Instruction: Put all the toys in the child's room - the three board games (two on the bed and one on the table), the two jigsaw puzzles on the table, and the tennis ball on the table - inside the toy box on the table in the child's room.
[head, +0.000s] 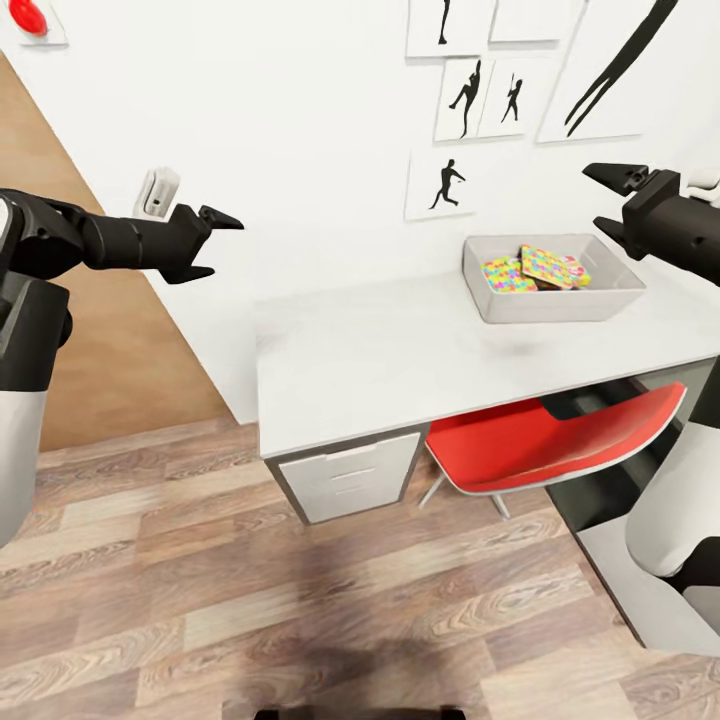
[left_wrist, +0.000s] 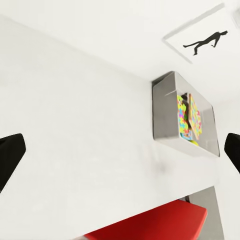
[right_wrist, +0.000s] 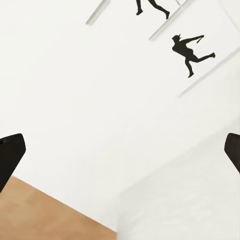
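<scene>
Both claws are empty and held in the air with their jaws spread apart: the left claw (head: 218, 243) hangs over the wooden floor (head: 300, 610) to the left of the table (head: 380, 370), and the right claw (head: 612, 205) is above the table's right part, near the toy box (head: 480, 285). The toy box stands on the table close to the wall (head: 300, 150), and inside it lie the two jigsaw puzzles (head: 530, 270), one flat and one leaning over it. I see something red under them but cannot tell what it is. No board game and no tennis ball is visible on the table top. A red chair (head: 550, 440) is pushed under the table. I think the remaining game boxes will be light, stiff and a little slippery, so a claw should pinch one across a thin edge, near the middle of a long side, so that it does not swing.
</scene>
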